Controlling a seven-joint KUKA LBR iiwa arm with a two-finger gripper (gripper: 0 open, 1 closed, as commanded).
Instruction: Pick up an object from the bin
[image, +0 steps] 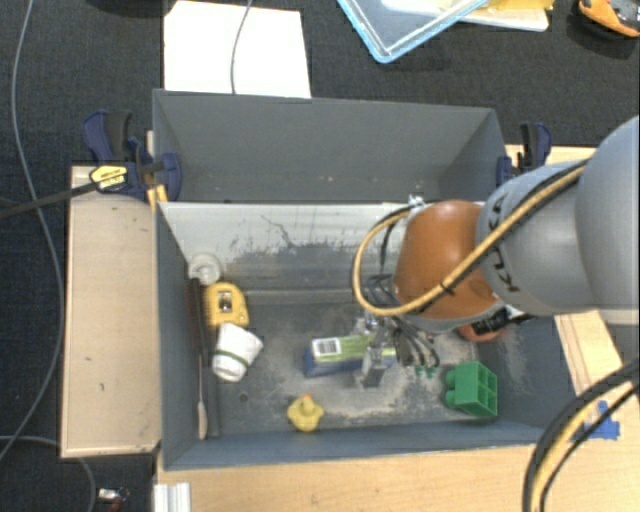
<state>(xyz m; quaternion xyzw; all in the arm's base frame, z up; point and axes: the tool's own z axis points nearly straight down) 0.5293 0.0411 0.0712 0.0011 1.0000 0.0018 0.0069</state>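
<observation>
Packet, green and blue with a label, is seen just left of the pincer, whose opening cannot be told.

You're looking at a grey metal bin with a scuffed floor. On it lie a yellow boxy tape measure and a white plastic cap at the left, a small yellow lump near the front, a green-and-blue labelled packet mid-floor, and a green plastic block at the right.
</observation>
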